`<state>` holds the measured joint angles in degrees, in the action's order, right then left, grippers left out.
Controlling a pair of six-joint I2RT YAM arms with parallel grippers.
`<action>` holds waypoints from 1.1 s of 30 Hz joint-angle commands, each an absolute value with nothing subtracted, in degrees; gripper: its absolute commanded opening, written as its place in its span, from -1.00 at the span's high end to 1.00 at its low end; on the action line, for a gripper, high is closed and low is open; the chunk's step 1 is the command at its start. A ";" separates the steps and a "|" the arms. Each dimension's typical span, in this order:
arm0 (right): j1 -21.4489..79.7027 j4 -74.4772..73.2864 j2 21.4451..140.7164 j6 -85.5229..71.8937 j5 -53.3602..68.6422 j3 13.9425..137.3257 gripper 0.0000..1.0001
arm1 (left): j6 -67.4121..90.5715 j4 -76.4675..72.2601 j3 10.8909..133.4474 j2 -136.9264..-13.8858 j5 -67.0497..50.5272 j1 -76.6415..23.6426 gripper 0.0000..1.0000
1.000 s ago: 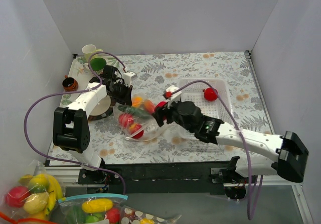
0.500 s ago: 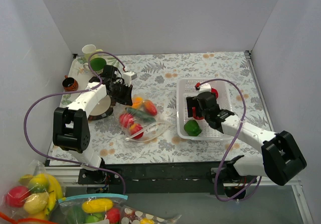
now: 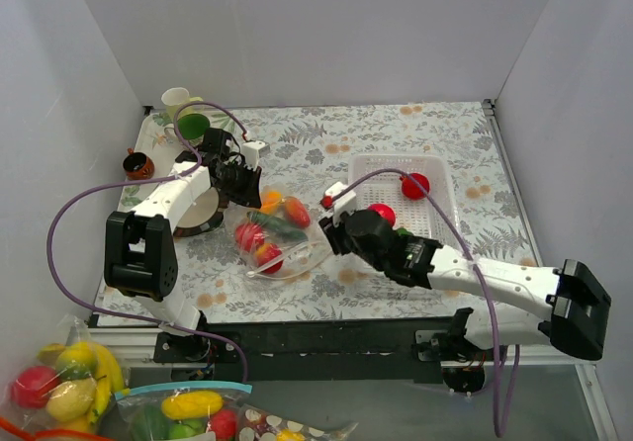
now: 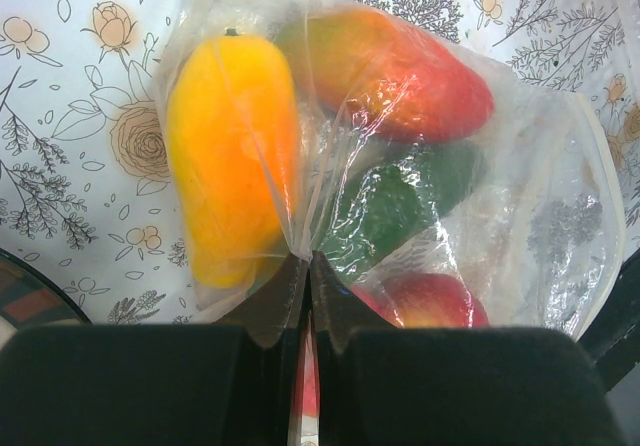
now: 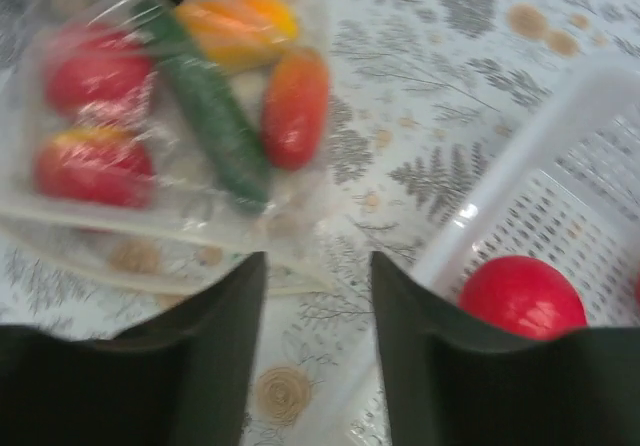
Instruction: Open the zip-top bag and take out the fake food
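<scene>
Left wrist view: the left gripper (image 4: 305, 271) has its jaws clenched on a pleat of clear film of the zip-top bag (image 4: 560, 216). As far as I can tell, this is the end away from the zip strip. The pinch looks meant to anchor the bag so it cannot slide while the other arm works at the mouth. Most of the fake food (image 4: 232, 156) sits inside: an orange-yellow fruit, a reddish one, a green piece and a red one close to the jaws.

From above, the bag lies flat on the desk (image 3: 396, 130) between the two arms, just left of the white basket (image 3: 447, 179). The right gripper (image 5: 315, 296) hangs over the desk between bag and basket. Its jaws are closing and grasp nothing, and they face the whitish zip edge. Red pieces (image 3: 416, 185) lie in the basket, so it seems to serve as the drop-off. The task looks partly done, and the likely next move is another reach into the mouth.
</scene>
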<state>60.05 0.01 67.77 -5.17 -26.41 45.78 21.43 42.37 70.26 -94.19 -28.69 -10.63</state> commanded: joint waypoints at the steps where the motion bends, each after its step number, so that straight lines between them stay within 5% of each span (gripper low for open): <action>1: 68.45 5.08 72.41 -7.11 -25.84 43.51 0.40 | 21.44 42.01 71.72 -92.73 -29.36 -10.81 1.00; 2: 68.99 5.71 74.86 -7.55 -25.67 43.59 0.88 | 21.36 42.10 71.72 -92.72 -29.27 -10.81 1.00; 3: 69.26 6.15 76.01 -7.91 -25.14 43.77 0.97 | 21.27 42.10 71.81 -92.72 -29.18 -10.90 1.00; 11: 69.79 13.00 87.88 -8.53 -17.84 47.10 0.97 | 20.92 42.45 72.16 -92.46 -28.65 -10.81 1.00; 15: 68.91 14.32 94.38 -6.95 -16.09 51.41 0.61 | 20.83 42.54 72.42 -92.81 -29.09 -10.90 1.00; 17: 68.03 15.11 97.64 -6.33 -16.35 52.73 -0.01 | 20.66 42.71 72.68 -92.90 -29.27 -10.81 1.00; 20: 66.71 18.36 100.10 -5.02 -18.54 54.05 -0.39 | 20.22 43.07 72.69 -92.73 -29.35 -10.90 1.00; 33: 63.98 29.35 109.23 3.69 -22.77 58.09 -0.49 | 17.84 44.56 72.68 -94.30 -31.72 -10.81 1.00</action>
